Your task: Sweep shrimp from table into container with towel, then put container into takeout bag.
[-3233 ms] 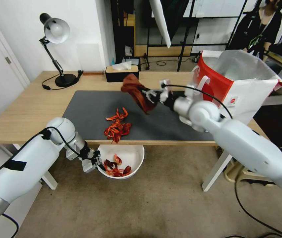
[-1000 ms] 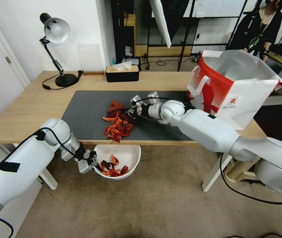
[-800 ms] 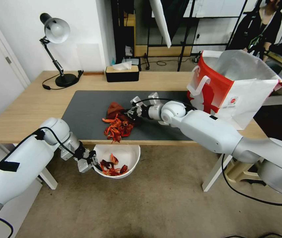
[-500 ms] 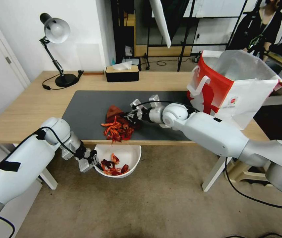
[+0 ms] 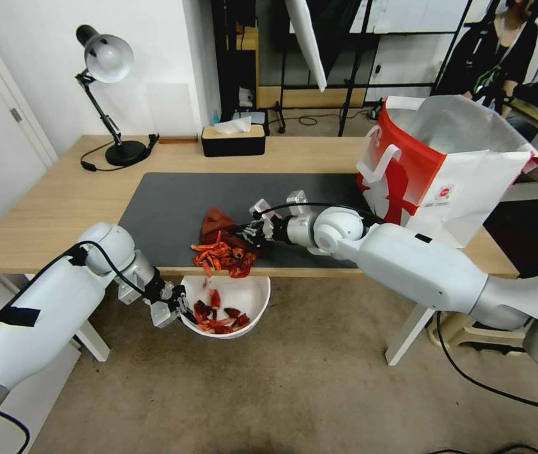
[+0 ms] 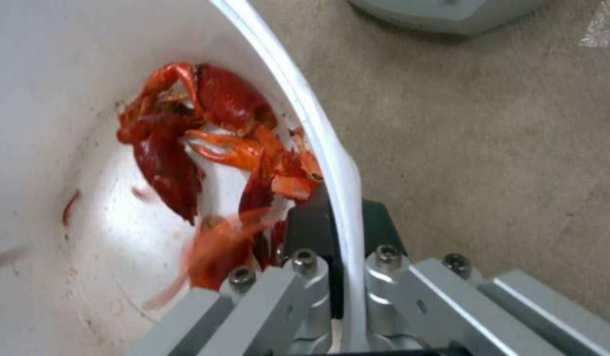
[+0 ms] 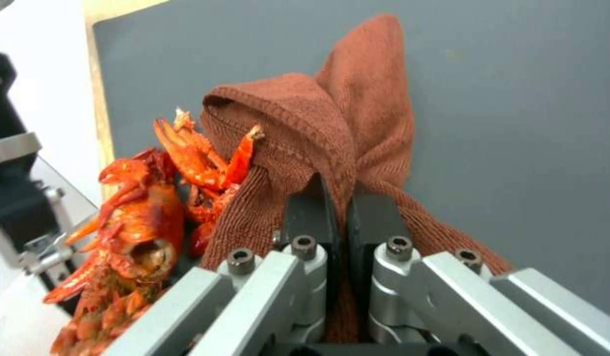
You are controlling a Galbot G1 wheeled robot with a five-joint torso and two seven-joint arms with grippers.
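A heap of red shrimp [image 5: 222, 255] lies at the front edge of the table [image 5: 55, 202], some pieces hanging over it. My right gripper [image 5: 248, 231] is shut on the rust-brown towel [image 5: 217, 220], which presses against the heap [image 7: 137, 217] on the dark mat. Just below the table edge my left gripper [image 5: 177, 308] is shut on the rim of the white container [image 5: 247, 296]. Several shrimp [image 6: 206, 143] lie inside the container [image 6: 55, 74], and one blurred piece is falling in. The red-and-white takeout bag [image 5: 445, 164] stands open at the table's right end.
A black desk lamp [image 5: 108, 75] stands at the table's back left, its cord trailing on the wood. A black tissue box [image 5: 232, 140] sits at the back middle. The dark mat [image 5: 168, 202] covers the table's centre. Carpet lies below.
My right gripper has dragged the towel toward the front edge, pushing the heap with it. More shrimp have dropped into the container, which the left gripper has kept under the edge.
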